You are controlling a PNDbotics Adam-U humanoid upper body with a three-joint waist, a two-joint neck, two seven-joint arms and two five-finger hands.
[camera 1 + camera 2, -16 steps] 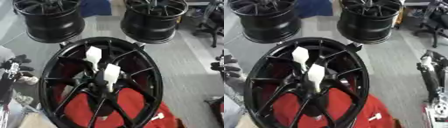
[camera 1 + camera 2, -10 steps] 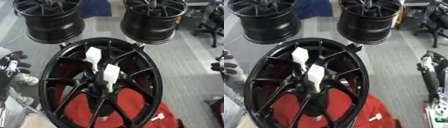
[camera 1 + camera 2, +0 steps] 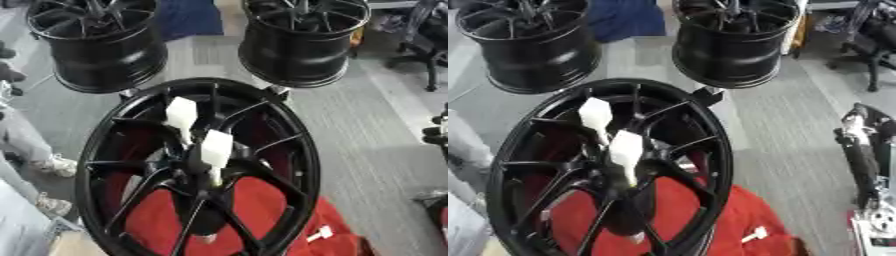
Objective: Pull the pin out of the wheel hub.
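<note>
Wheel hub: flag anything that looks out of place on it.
Two white pins stick up from the centre of the black wheel hub, both still seated. Red cloth lies beneath. Nothing looks damaged or spilled.

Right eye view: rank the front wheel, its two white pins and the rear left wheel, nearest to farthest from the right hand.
From the right hand, at the right edge:
1. Front wheel, centre.
2. Near pin, at the hub.
3. Far pin, up-left of it.
4. Rear left wheel, top left.
</note>
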